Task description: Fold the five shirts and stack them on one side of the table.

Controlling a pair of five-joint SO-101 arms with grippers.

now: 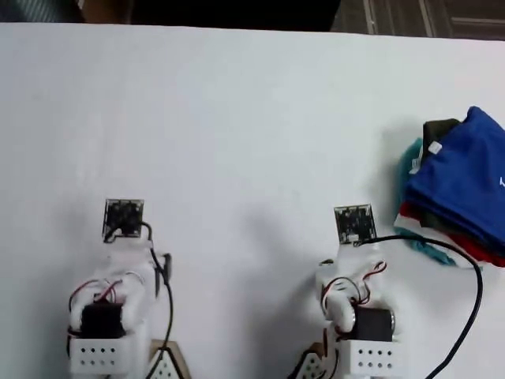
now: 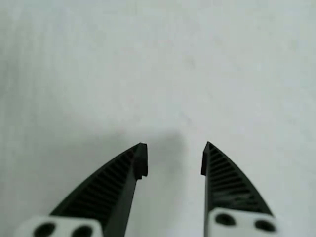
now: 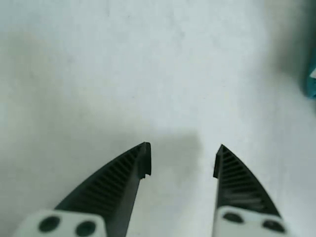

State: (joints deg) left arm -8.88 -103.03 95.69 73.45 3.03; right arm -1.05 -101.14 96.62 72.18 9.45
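A: Entry: where is the stack [image 1: 456, 189]?

B: At the table's [image 1: 237, 118] right edge, about halfway between its near and far sides. Part of it runs out of the high view there.

A: Orientation?

B: The visible part is longer from the table's near side toward its far side than across. With the outer part cut off, the true long axis cannot be told. The top piece sits turned against the table's edges, one corner pointing at the far side.

A: Appearance?

B: Folded and layered. The blue shirt [image 1: 465, 178] is on top, smooth and flat. A dark olive shirt [image 1: 439, 131] shows at the far corner, with a small white tag [image 1: 433, 148] beside it. A teal shirt [image 1: 411, 160] sticks out on the side facing the table's middle, and a red shirt [image 1: 473, 246] shows along the near side. Five colours can be counted.

A: Arms?

B: The left arm [image 1: 110, 300] and the right arm [image 1: 355, 308] are both at the table's near edge. A black cable [image 1: 476, 296] loops over the table by the right one.

A: Fingers?

B: Left gripper [image 2: 173, 158]: spread, nothing between the fingers, bare table beneath. Right gripper [image 3: 181, 159]: also spread and holding nothing, with a sliver of teal cloth at the frame's border.
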